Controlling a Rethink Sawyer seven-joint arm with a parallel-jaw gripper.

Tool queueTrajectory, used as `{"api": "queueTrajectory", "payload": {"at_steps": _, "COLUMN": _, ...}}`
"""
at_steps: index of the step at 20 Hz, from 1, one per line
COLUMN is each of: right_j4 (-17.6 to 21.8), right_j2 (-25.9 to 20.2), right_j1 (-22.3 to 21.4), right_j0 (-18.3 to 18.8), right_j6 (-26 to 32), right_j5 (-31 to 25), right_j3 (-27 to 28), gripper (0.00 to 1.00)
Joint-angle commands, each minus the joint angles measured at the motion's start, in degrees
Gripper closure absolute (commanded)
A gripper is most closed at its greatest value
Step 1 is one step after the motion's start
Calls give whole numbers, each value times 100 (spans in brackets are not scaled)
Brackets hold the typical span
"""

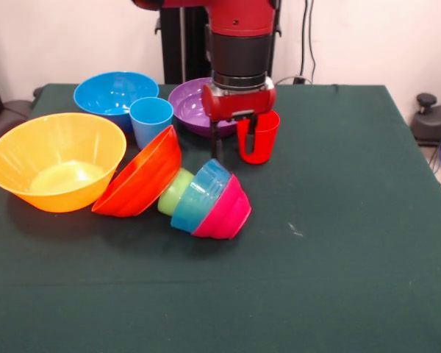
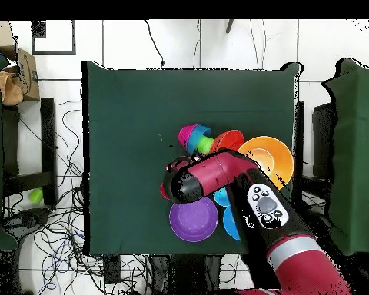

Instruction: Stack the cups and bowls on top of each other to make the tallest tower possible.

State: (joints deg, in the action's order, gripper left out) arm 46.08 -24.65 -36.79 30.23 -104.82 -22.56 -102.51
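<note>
Centrally, gripper (image 1: 241, 140): fingers straddle the red cup's (image 1: 259, 138) rim, not closed on its wall; the cup's foot touching or hovering over the table (image 1: 353, 220) cannot be told. Behind, purple bowl (image 1: 193, 107), partly hidden. Light blue cup (image 1: 151, 121), large blue bowl (image 1: 114, 93) toward the far left corner. Toppled pile: red-orange bowl (image 1: 141, 176), green cup (image 1: 174, 193), small blue bowl (image 1: 200, 196), magenta bowl (image 1: 224, 209). Yellow-orange bowl (image 1: 55, 160), upright, left edge.

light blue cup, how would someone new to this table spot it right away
Start at the big yellow-orange bowl on the green table. Behind it sits the large blue bowl, and the light blue cup stands upright just in front of that bowl's rim. It is the only upright blue tumbler, narrower than every bowl around it.
</note>
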Motion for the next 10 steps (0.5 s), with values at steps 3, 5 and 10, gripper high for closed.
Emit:
{"api": "queueTrajectory", "payload": {"at_steps": 3, "right_j4": 508, "right_j2": -308, "right_j1": 84, "right_j0": 178, "right_j6": 731, "right_j5": 104, "right_j3": 14, "gripper": 0}}
{"api": "queueTrajectory", "payload": {"at_steps": 5, "right_j4": 571, "right_j2": -294, "right_j1": 125, "right_j0": 170, "right_j6": 699, "right_j5": 163, "right_j3": 37, "gripper": 0}}
{"api": "queueTrajectory", "payload": {"at_steps": 10, "right_j4": 547, "right_j2": -351, "right_j1": 134, "right_j0": 176, "right_j6": 686, "right_j5": 145, "right_j3": 58, "gripper": 0}}
